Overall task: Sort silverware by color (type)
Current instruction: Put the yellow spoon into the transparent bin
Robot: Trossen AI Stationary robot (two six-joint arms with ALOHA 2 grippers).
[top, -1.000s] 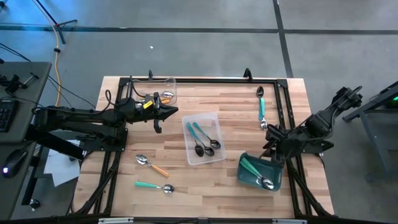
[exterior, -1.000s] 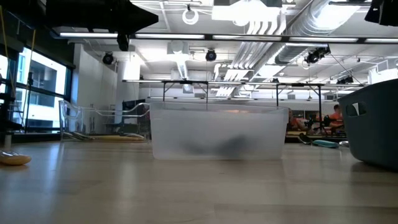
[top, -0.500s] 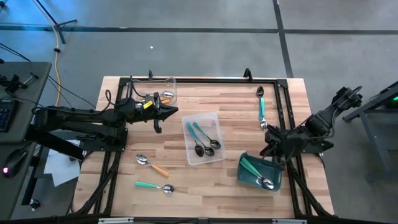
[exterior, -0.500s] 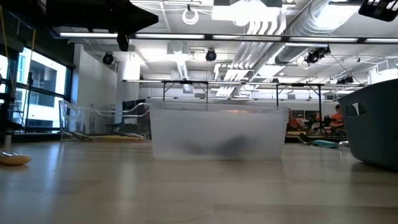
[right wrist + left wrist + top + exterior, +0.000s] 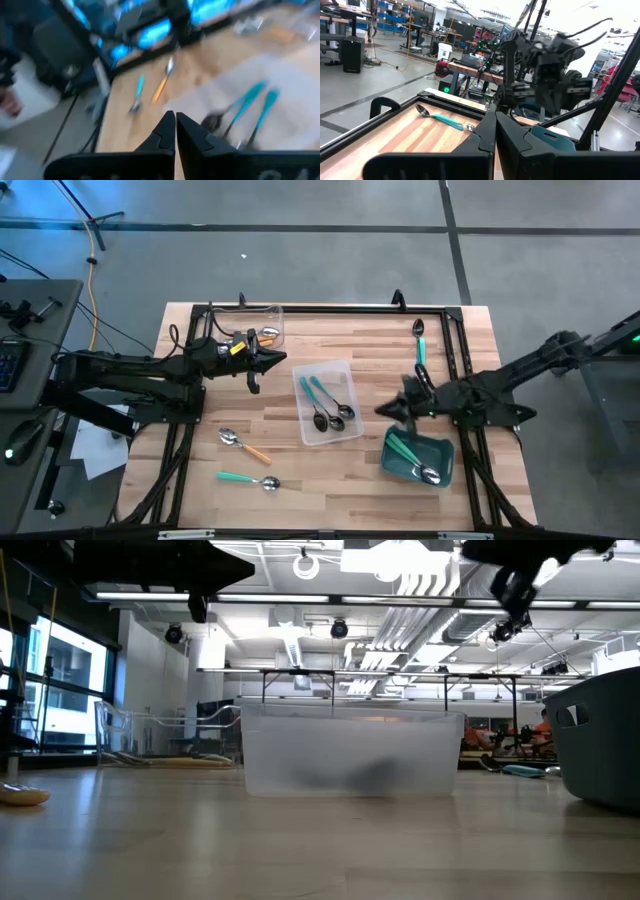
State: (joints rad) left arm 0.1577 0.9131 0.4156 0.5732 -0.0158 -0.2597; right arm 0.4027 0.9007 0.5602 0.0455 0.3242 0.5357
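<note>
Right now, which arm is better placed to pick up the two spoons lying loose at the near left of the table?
Probably left: the orange-handled spoon and green-handled spoon lie on the left gripper side; the right gripper, shut, hovers beyond the clear tray.

Three slim teal-handled spoons with shiny metal bowls (image 5: 325,406) lay side by side in the clear plastic tray (image 5: 345,370) mid-worktop, bowls toward the front edge. Another teal-handled spoon (image 5: 420,352) stretched flat near the far right corner. Up front on the left, an orange-handled spoon (image 5: 244,444) sat at a slant, and a green-handled spoon (image 5: 248,478) lay just in front of it. More green-handled spoons (image 5: 412,457) rested inside the teal bin (image 5: 444,450). An orange-handled spoon (image 5: 266,334) sat in the far-left clear container (image 5: 277,311).
</note>
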